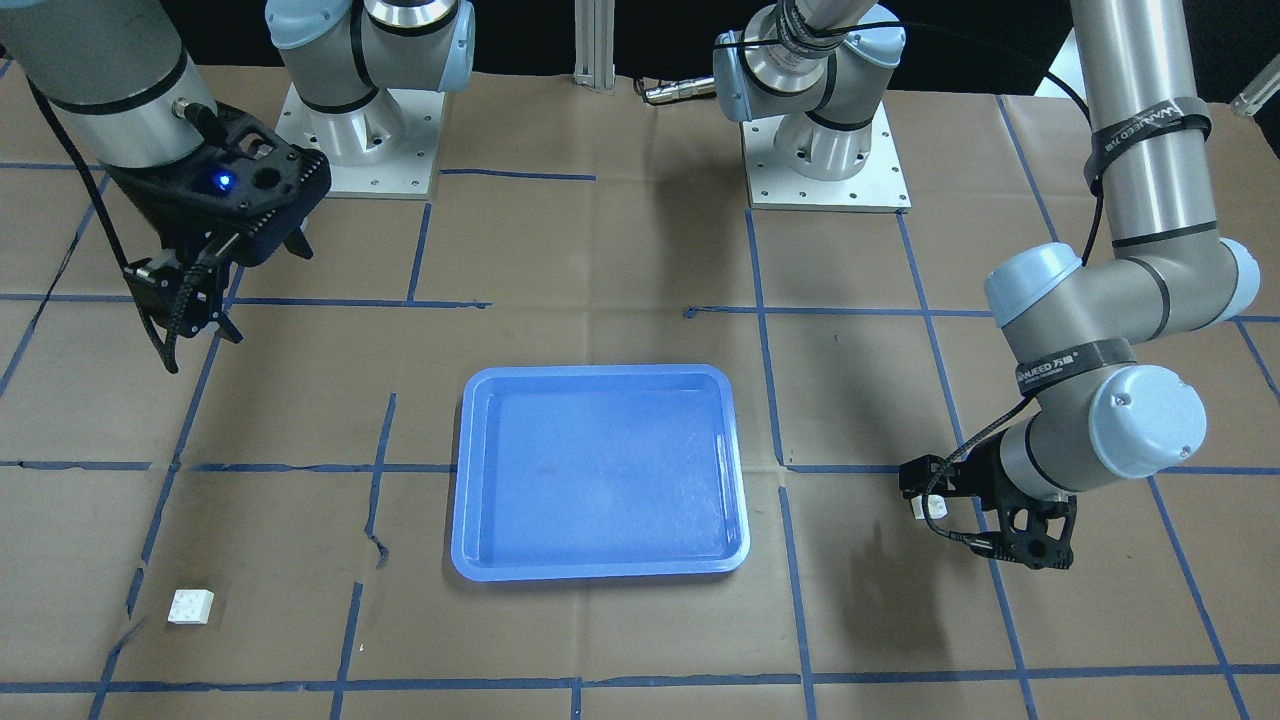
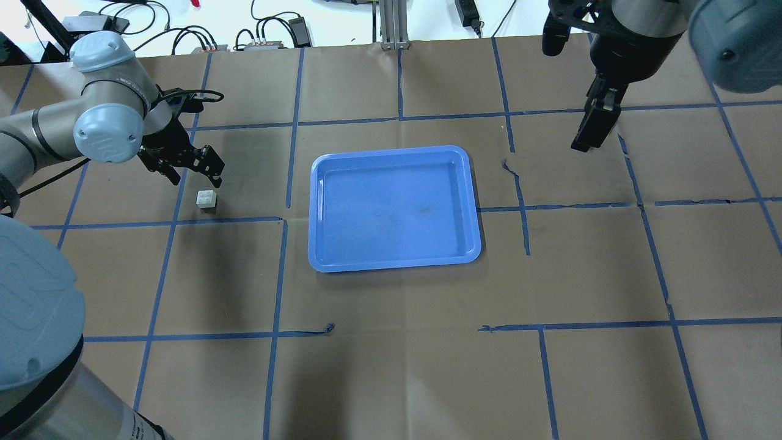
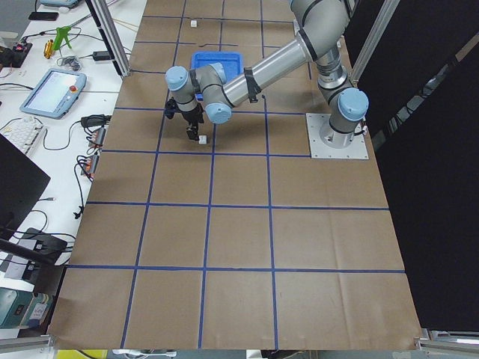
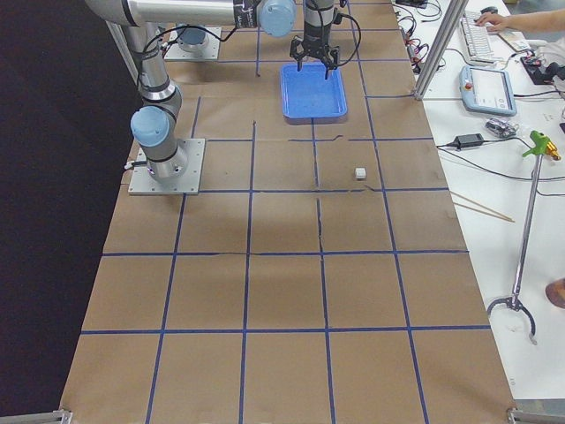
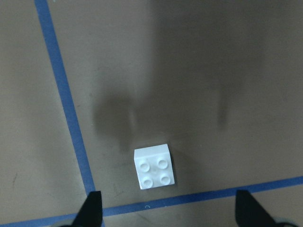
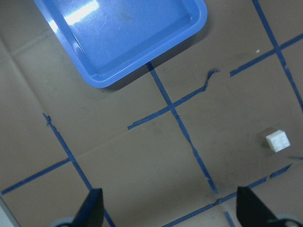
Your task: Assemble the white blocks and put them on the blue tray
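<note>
left gripper (image 5: pixel 170 210): fingers spread wide, low over left white block (image 5: pixel 154 167).
left white block: between blue tray (image 2: pixel 391 208) and left edge of worktop (image 2: pixel 391 366).
blue tray: middle of worktop.
right gripper (image 6: pixel 171 210): fingers spread wide, up high.
right white block (image 1: pixel 190 606): toward far edge, right side.

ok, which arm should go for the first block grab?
Left. The left gripper is open and low, with a white block just ahead of it in the wrist view. The right gripper hangs higher, and the other white block lies well off to its side.
</note>
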Robot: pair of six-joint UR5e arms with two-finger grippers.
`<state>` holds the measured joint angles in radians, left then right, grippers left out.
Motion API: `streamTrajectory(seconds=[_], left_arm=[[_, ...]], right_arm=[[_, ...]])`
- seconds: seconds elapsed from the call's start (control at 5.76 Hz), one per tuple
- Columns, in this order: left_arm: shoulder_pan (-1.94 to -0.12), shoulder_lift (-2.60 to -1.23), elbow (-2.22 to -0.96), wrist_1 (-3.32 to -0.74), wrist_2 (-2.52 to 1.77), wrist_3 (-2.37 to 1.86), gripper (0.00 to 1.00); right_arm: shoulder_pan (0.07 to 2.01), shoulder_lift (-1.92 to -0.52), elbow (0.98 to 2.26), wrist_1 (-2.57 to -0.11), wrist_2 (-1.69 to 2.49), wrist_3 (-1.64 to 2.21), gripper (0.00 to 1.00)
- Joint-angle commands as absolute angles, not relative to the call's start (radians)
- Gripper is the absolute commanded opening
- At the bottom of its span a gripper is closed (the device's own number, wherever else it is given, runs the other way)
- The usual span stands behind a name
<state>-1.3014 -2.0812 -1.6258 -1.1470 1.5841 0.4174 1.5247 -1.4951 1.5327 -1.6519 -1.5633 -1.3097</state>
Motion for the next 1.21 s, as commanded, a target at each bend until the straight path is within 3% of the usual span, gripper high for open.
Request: streamTrajectory(seconds=[0.0,0.52,0.87,1.04], left_arm=[[-1.301,-2.114,-1.629,-1.071,1.585,0.419,0.98],[-1.301,-2.117,-1.651,-1.048,1.583,0.425,0.97],[-1.301,-2.126,-1.652,-1.048,1.583,0.423,0.87],[-1.301,-2.125,-1.651,-1.048,1.583,0.425,0.64]], right_arm=[[1.403,-1.425,1.507,-1.717,-1.531,-1.590,1.00],[1.315,-1.231,1.300,-1.697,-1.483,-1.715,1.00],[1.240,-1.100,1.198,-1.683,-1.445,-1.915,1.00],[1.206,-1.057,1.204,-1.684,-1.380,-2.006,1.00]])
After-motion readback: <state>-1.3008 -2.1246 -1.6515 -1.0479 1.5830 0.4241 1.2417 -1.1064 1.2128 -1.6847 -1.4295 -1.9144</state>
